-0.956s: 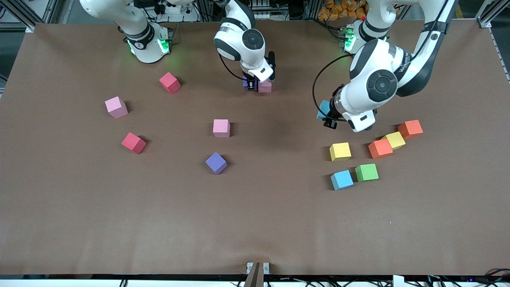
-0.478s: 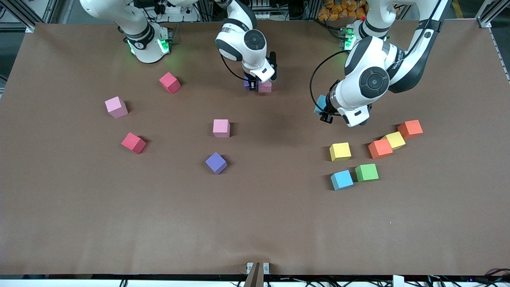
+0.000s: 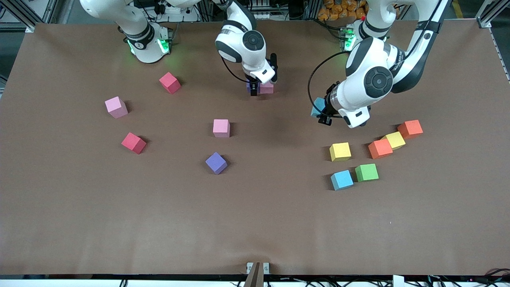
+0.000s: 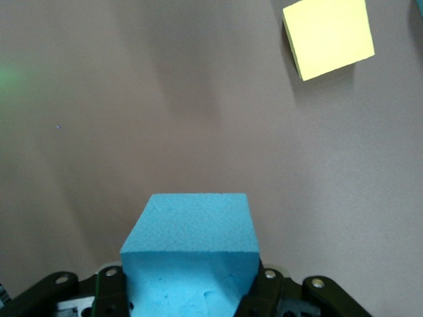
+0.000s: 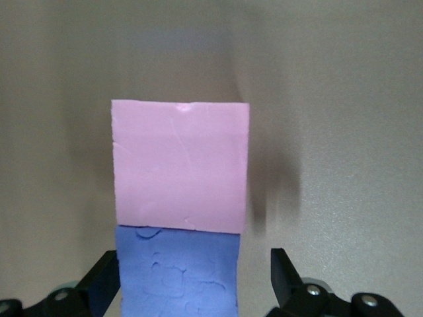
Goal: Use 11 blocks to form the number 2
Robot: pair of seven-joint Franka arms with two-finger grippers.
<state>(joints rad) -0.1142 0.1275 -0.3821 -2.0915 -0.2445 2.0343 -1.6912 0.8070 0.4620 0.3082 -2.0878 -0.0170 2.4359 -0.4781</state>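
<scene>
Presently, right gripper [image 5: 192,281] stands released around a purple block [image 5: 177,274] set touching a pink block [image 5: 180,165] to start the digit, while left gripper [image 4: 190,290] grasps a light blue block [image 4: 192,251] aloft.

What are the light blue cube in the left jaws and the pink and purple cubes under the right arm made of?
Light blue cube: likely soft foam, matte, grainy pitted face. Pink cube: apparently the same foam, matte, faint creases. Purple cube: foam too, blotchy dented surface.
</scene>
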